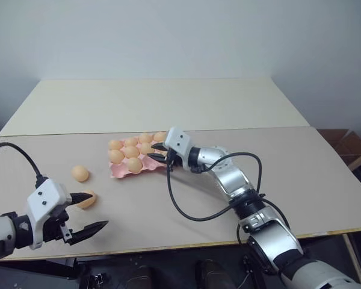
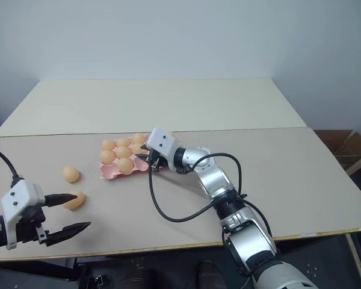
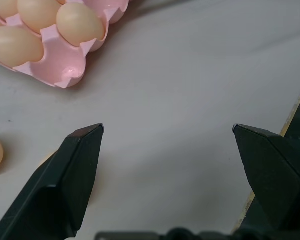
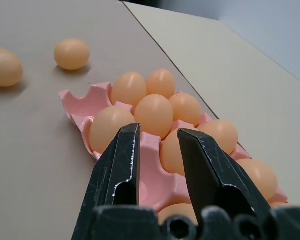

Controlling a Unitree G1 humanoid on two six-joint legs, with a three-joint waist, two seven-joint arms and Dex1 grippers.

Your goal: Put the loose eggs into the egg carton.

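Note:
The pink egg carton lies mid-table with several pale orange eggs in its cups. Two loose eggs rest on the table to its left, one farther back and one nearer the front. My left gripper hovers open near the front left; one fingertip overlaps the nearer egg, and nothing lies between the fingers. My right gripper is partly closed and empty, pointing level over the carton's right end, just above the eggs seated there.
A black cable loops from my right arm over the table in front of the carton. A seam runs across the tabletop behind the carton. A cardboard box stands off the table's right side.

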